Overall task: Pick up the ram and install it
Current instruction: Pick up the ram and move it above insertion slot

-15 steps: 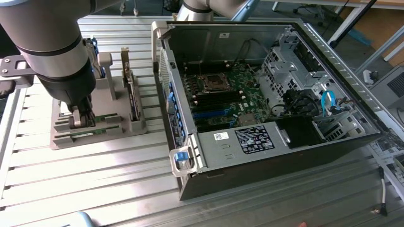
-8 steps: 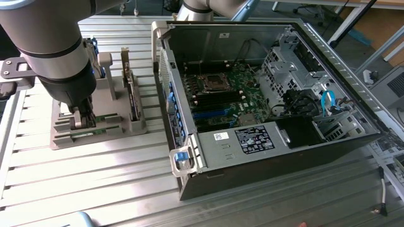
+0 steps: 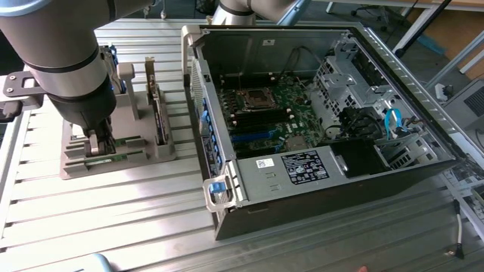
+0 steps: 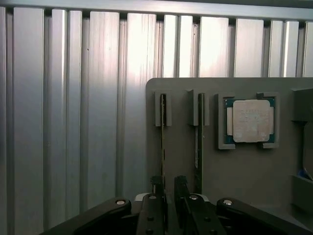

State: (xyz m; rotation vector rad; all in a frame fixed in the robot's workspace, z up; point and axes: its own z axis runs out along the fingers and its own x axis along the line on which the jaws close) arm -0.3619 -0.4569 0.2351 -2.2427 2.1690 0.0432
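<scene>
Two rams stand on edge in slots of a grey holder, seen edge-on in the wrist view. The nearer ram runs down into the gap between my fingers; the other ram stands one slot over. My gripper is open, its two dark fingers apart on either side of the nearer ram's end, with space left between them. In the exterior view the gripper reaches down into the front of the holder, at the exterior view's left.
A square silver processor chip lies in a pocket of the holder. A dark expansion card stands upright to the right of my gripper. The open computer case lies at the exterior view's right, motherboard exposed. Ribbed aluminium table all around.
</scene>
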